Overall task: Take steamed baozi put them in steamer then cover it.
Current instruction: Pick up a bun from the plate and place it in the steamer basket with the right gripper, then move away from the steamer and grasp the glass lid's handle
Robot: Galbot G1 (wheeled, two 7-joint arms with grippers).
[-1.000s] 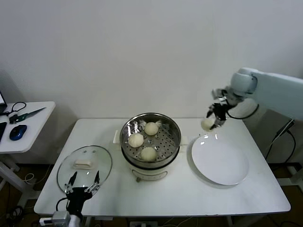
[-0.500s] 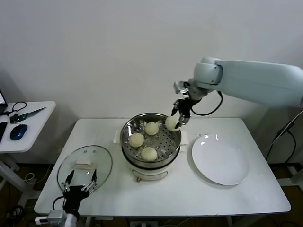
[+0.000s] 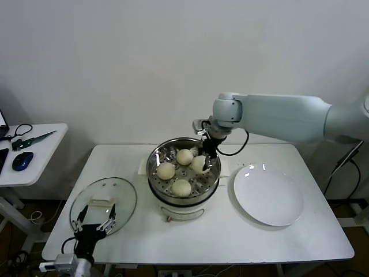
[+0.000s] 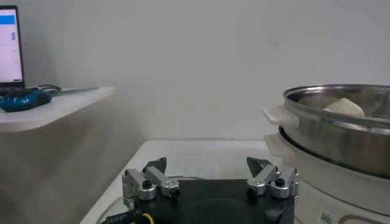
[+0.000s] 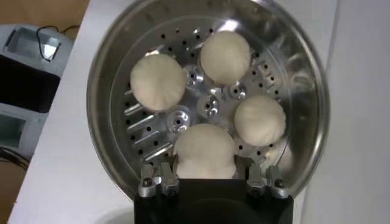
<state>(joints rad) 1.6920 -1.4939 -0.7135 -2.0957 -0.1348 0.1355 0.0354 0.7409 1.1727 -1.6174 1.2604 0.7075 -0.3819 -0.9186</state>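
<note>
Four baozi appear with the steamer (image 3: 183, 173) in the head view: three rest on its perforated tray, and the fourth baozi (image 3: 199, 164) is gripped by the right gripper (image 3: 203, 158) just inside the pot's rim, on the side toward the white plate (image 3: 268, 199). The right arm reaches in from beyond the plate, its forearm level above the table (image 3: 230, 236) and its wrist bent down over the steamer. The cover (image 3: 104, 205) lies flat on the table on the steamer's other side, handle up. The left gripper (image 3: 92, 222) hovers at the cover's near edge, fingers spread apart, holding nothing.

Left wrist view: the left gripper (image 4: 210, 178) points toward the wall, its two fingers wide apart; the steamer (image 4: 341, 137) stands beside it, a baozi showing above the rim.

Right wrist view: looking straight down into the steamer (image 5: 207, 97), the right gripper (image 5: 206, 182) is closed on the fourth baozi (image 5: 205, 151), which sits between its fingers; the three other baozi lie around the tray's centre.
</note>
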